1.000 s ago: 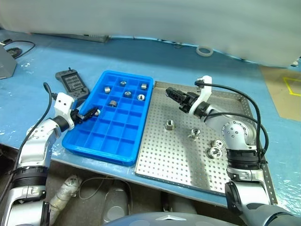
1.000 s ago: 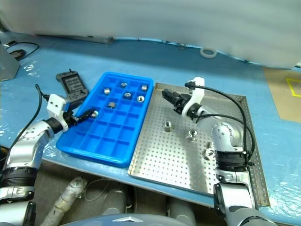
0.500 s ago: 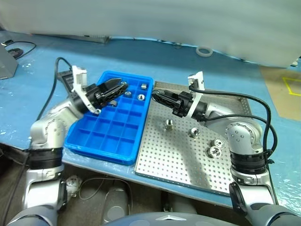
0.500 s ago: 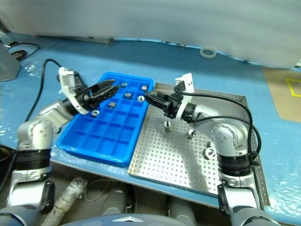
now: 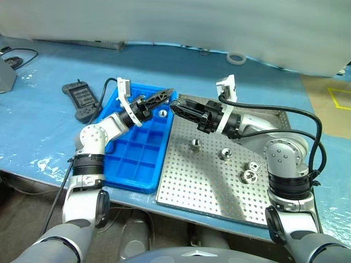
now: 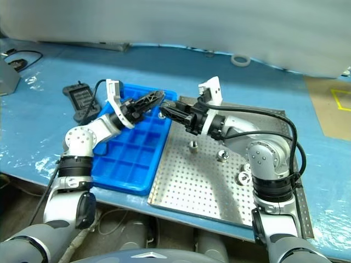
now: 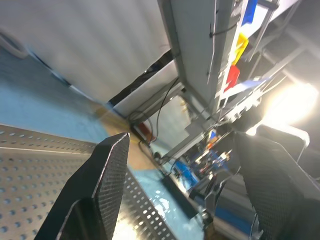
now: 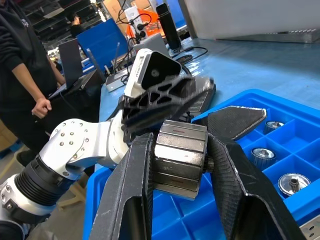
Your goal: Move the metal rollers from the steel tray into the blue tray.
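Right wrist view shows the right tool (image 8: 175, 165) clenched on one shiny silver metal roller (image 8: 179, 159) above the bright blue compartment tray (image 8: 280, 150); the left tool (image 5: 159, 98) is released, and four rollers (image 5: 225, 154) remain behind on the perforated steel tray (image 5: 208, 186).

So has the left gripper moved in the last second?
Yes. The left gripper has swung from the blue tray's outer edge to its far corner nearest the steel tray.
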